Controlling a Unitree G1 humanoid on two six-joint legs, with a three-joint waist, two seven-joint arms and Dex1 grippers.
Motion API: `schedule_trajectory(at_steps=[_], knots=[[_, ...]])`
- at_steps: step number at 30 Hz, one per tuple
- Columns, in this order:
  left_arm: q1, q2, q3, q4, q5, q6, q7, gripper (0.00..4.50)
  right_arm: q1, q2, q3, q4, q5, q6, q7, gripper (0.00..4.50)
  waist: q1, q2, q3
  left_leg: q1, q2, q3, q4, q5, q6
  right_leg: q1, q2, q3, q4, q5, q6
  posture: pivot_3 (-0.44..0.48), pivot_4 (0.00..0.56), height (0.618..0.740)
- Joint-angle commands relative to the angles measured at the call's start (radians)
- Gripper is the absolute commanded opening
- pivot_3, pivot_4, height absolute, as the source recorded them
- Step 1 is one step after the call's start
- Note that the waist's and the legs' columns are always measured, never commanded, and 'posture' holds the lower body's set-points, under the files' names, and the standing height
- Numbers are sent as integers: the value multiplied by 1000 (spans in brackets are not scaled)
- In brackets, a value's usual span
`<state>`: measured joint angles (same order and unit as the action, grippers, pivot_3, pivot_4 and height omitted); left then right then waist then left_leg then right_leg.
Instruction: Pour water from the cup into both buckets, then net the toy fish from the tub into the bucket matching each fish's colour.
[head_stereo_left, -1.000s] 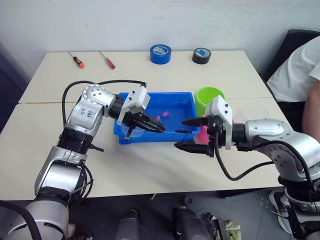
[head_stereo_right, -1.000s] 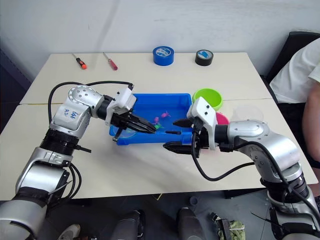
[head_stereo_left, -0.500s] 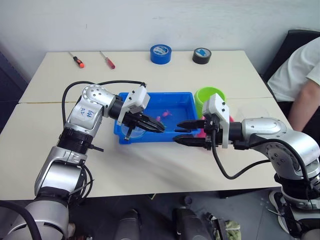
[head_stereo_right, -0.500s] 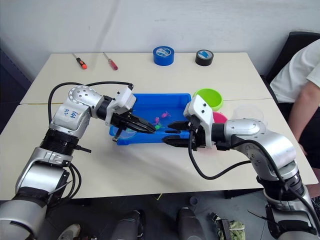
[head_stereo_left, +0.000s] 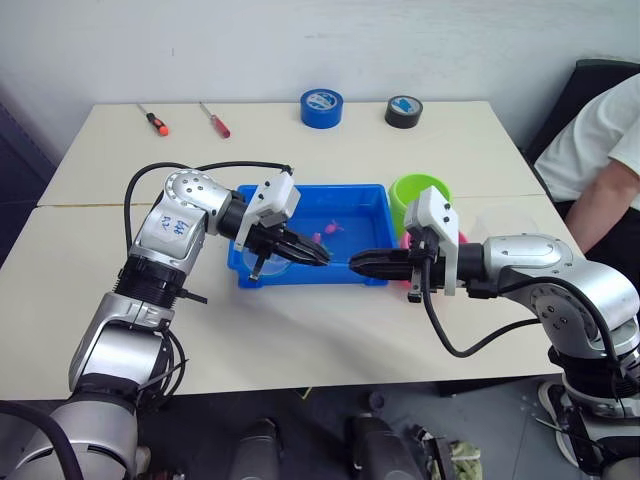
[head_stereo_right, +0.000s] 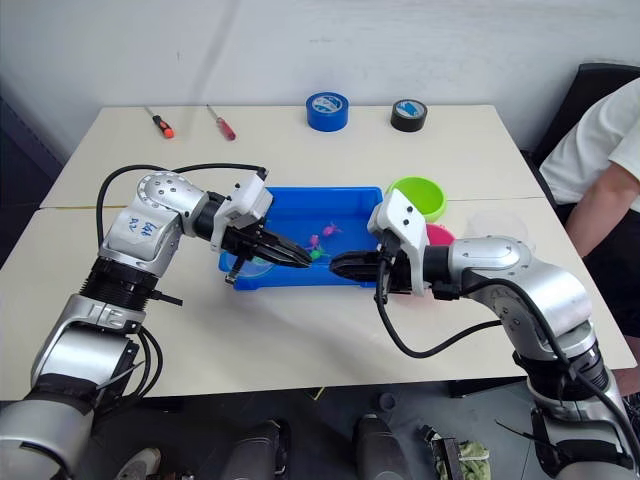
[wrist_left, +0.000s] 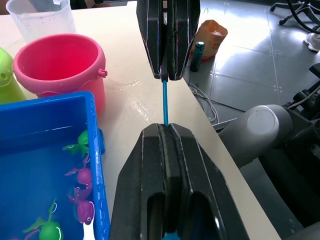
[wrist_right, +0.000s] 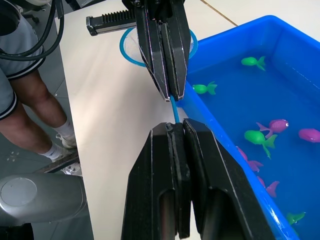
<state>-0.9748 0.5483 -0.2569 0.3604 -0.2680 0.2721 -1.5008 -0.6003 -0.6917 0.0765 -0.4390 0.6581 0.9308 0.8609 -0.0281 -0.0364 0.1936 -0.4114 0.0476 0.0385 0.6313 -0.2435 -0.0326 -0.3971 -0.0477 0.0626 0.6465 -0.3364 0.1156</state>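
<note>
1. On the near side of the pale table (head_stereo_left: 300, 330), the blue tub (head_stereo_left: 352, 197) sits between the two arms, with water in it and small pink fish (wrist_right: 278, 125) and green fish (wrist_right: 260, 136) lying in the water.
2. The left gripper (head_stereo_left: 318, 257) reaches over the tub's front part, its two black fingers pressed together on the thin handle of the net (wrist_right: 172, 102).
3. The right gripper (head_stereo_left: 358, 262) comes in from the opposite side, just at the tub's front rim, and its fingers are also closed on the same handle, so both grippers pinch it, tip facing tip with a short bare stretch of blue handle between them.
4. The net's blue hoop (wrist_right: 131, 50) shows in the right wrist view behind the left gripper, over the table just outside the tub's corner.
5. The lime green bucket (head_stereo_left: 420, 195) stands just beside the tub's far right corner.
6. The pink bucket (wrist_left: 61, 62) stands near the tub's right end, beside the green one; the clear cup (wrist_left: 40, 19) stands close behind it.
7. Farther back on the table lie two red-handled screwdrivers (head_stereo_left: 153, 122), a blue tape roll (head_stereo_left: 321, 107) and a black tape roll (head_stereo_left: 403, 111), well apart from the tub.
8. A person's arm (head_stereo_left: 612, 195) in a white sleeve shows at the right edge.
</note>
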Motion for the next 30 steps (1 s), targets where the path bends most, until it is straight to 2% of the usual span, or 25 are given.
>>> schedule_trajectory(at_steps=[1,4,6,7,9,12,13,22,26,30], knots=[[-34,8,13,-5,3,-15,-28,0,-12,-1,6,-24,9,-15,15,38,0,0,0,0,0,0,0,0,0,0,0,0,0,0,0,0,150,734],[-46,14,4,5,3,27,-35,0,-15,0,8,-21,6,-18,13,38,0,0,0,0,0,0,0,0,0,0,0,0,0,0,0,0,150,734],[-50,18,4,14,14,19,-26,695,-15,2,9,-19,3,-23,12,0,0,0,0,0,0,0,0,0,0,0,0,0,0,0,0,0,150,734],[-49,23,10,5,3,43,-28,875,-16,2,10,-18,1,-26,12,0,-1,0,0,0,0,0,0,0,0,0,0,0,0,0,0,0,150,734],[-50,36,30,-12,-18,82,-25,1702,-16,0,12,-16,-3,-33,14,0,-1,0,0,0,0,0,0,0,0,0,1,0,0,0,0,0,150,734],[-78,58,142,10,-44,62,70,3110,-14,-8,13,-7,-15,-51,21,0,-1,0,0,0,0,0,0,0,0,-1,1,0,0,0,0,0,150,734],[-87,73,172,15,-55,84,82,3455,-13,-9,13,-4,-17,-55,22,0,-2,0,0,0,1,0,0,0,0,-1,1,0,1,0,0,0,150,734],[-154,253,352,108,-93,220,168,3455,-18,-9,-20,40,-39,-63,-3,0,-1,0,0,0,1,0,0,0,0,-1,1,-1,1,0,0,0,150,734],[-97,326,374,87,-92,242,165,3455,-38,-10,-45,81,-57,-75,-35,0,-1,0,0,0,1,0,0,0,0,-1,1,0,1,0,0,0,150,734],[38,367,396,4,-97,240,176,3455,-76,-26,-42,156,-133,-124,-61,0,-4,0,0,0,1,1,0,0,-1,-1,0,0,2,0,-1,0,150,734]])
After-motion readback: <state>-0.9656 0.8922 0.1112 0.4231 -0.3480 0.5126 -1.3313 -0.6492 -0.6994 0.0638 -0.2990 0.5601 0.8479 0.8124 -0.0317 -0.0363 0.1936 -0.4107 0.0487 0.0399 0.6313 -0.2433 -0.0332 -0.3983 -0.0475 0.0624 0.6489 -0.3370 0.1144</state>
